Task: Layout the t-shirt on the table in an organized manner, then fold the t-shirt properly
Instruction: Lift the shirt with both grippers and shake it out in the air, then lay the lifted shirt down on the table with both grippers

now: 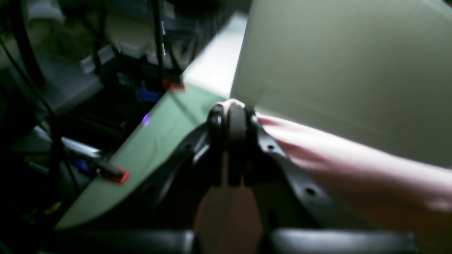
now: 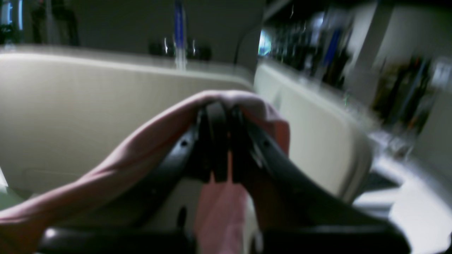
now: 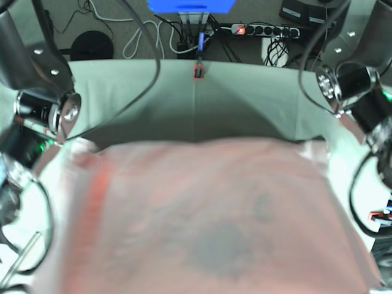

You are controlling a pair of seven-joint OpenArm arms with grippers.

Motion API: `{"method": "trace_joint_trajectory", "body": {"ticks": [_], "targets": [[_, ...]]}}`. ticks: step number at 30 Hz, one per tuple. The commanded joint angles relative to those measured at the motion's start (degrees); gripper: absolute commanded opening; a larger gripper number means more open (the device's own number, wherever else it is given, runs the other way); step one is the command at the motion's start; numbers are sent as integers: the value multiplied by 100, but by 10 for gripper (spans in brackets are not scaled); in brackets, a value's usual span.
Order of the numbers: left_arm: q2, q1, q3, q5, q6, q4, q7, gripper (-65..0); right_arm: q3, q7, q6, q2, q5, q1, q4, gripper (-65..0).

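i have the t-shirt stretched wide in the base view, hanging like a pink sheet that fills the picture from about 9 o'clock round to 3 o'clock and down to 6, blurred, with a faint dark patch showing through near its middle. its top edge runs roughly level, and beyond it at 12 o'clock i see the pale green worktop with a red clamp on its far edge.

on the left wrist view the left gripper has its jaws pinched tight on a bunched bit of the pink cloth, which trails away toward 4 o'clock; the green worktop edge and a red clamp lie toward 8 o'clock.

on the right wrist view the right gripper likewise has its jaws closed on a fold of the shirt, the cloth sagging off toward 8 o'clock. both wrist views are blurred.
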Motion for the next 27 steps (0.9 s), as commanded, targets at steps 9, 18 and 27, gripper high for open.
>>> {"method": "trace_joint_trajectory", "body": {"ticks": [9, 18, 27], "targets": [[-96, -498, -6, 35, 36, -2445, -1339, -645, -484, 928, -64, 200, 40, 880, -2488, -650], [-351, -1430, 3, -9, 36, -4546, -1348, -378, -1302, 937, -64, 499, -162, 1574, -3921, -373], [-333, -1087, -15, -26, -8, -4089, -1462, -366, -1293, 910, -64, 622, -276, 950, -3508, -246]]}}
